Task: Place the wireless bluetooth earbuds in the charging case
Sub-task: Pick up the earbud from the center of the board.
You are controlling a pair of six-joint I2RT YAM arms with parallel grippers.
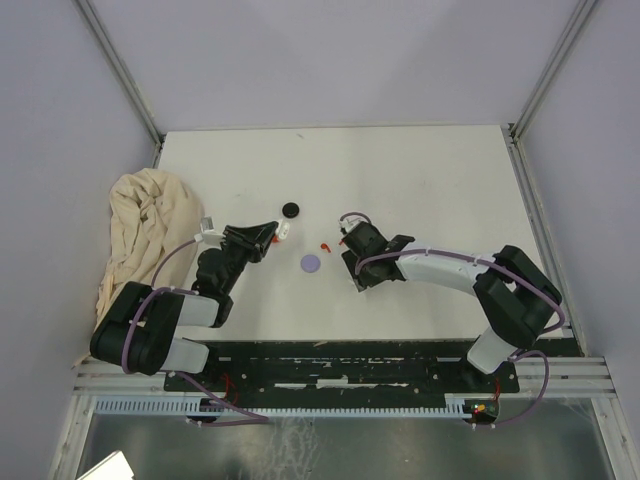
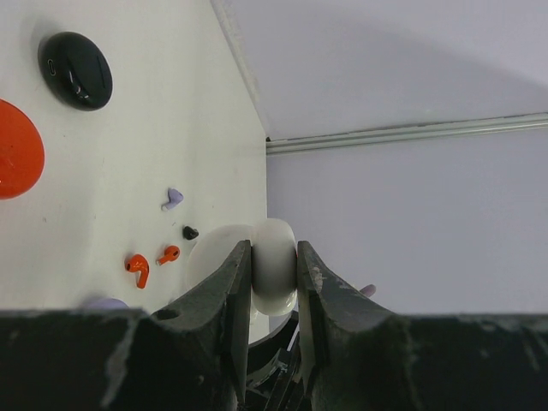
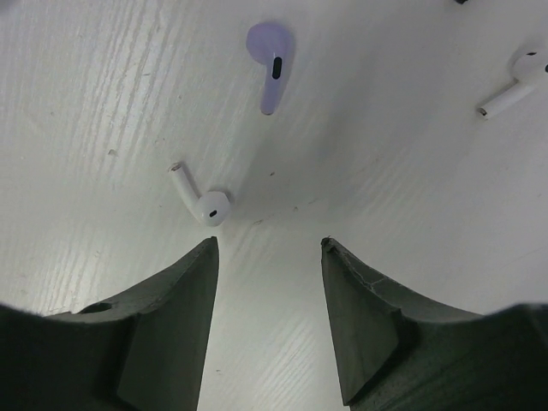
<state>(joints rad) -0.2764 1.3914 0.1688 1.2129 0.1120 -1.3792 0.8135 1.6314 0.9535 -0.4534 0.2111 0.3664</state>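
My left gripper [image 2: 274, 272] is shut on a white round charging case [image 2: 274, 257], held edge-on above the table; from above, the case [image 1: 286, 230] shows at the tip of the left gripper [image 1: 272, 231]. Beyond it on the table lie two red earbuds [image 2: 137, 267], a black earbud [image 2: 190, 232] and a lilac earbud [image 2: 173, 199]. My right gripper [image 3: 268, 248] hovers open, low over the table, with nothing between its fingers. A white earbud [image 3: 205, 202] lies just past its left fingertip [image 3: 204, 257]. Farther off are a lilac earbud [image 3: 270, 64] and a second white earbud [image 3: 514, 86].
A black round case [image 1: 291, 209] sits at mid-table and a lilac disc [image 1: 310, 263] lies nearer the arms. A red disc [image 2: 13, 150] shows at the left wrist view's edge. A crumpled beige cloth [image 1: 145, 225] covers the table's left side.
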